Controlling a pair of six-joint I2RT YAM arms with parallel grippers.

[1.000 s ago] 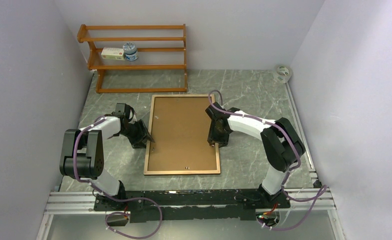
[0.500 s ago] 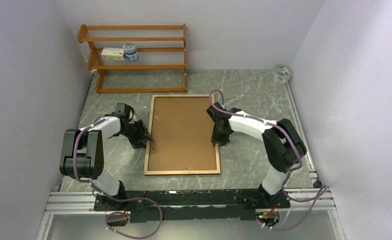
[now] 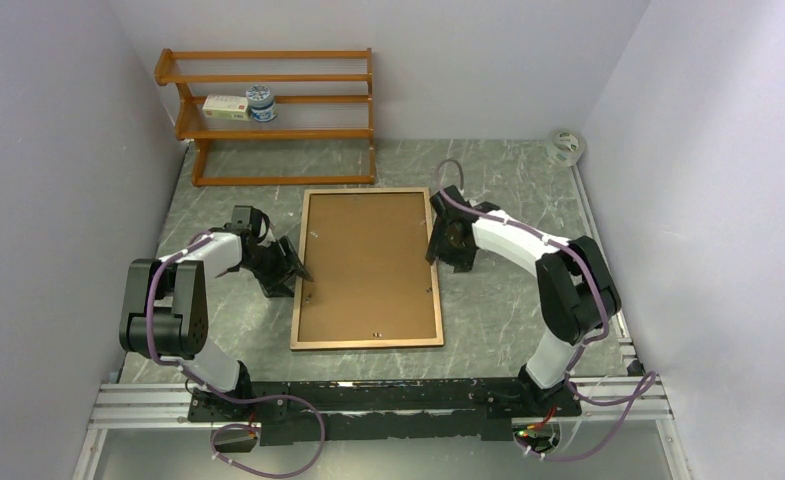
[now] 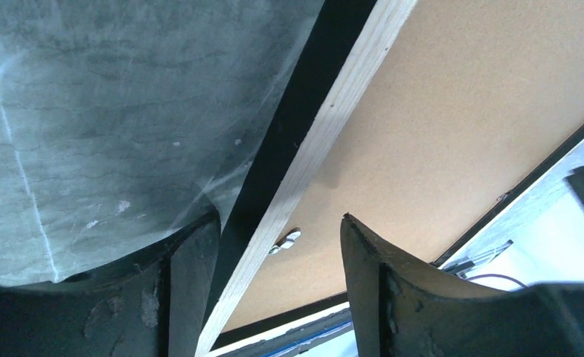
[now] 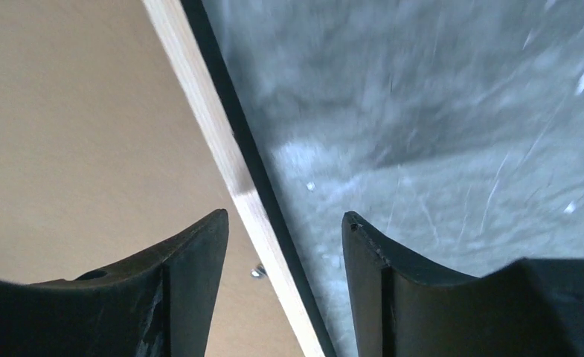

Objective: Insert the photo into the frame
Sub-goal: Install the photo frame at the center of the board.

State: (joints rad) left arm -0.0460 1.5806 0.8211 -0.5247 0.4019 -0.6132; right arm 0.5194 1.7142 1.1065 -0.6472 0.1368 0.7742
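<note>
From above, the frame (image 3: 366, 344) lies back-up mid-table, a tall rectangle of pale wood rim around a flat brown board (image 3: 368, 262). The table (image 3: 508, 320) is grey stone with white veins. The left gripper (image 3: 296, 270) sits at the frame's left rail and the right gripper (image 3: 440, 248) at its right rail.

Left wrist view: scuffed black fingers (image 4: 177, 290) stand apart astride the rail, which has a glossy black side and a raw wood strip. Beyond it is matte board with a small metal clip (image 4: 285, 241).

Right wrist view, blurred: curved black fingers (image 5: 188, 275) are spread apart. The rail runs between them, touching neither.
</note>
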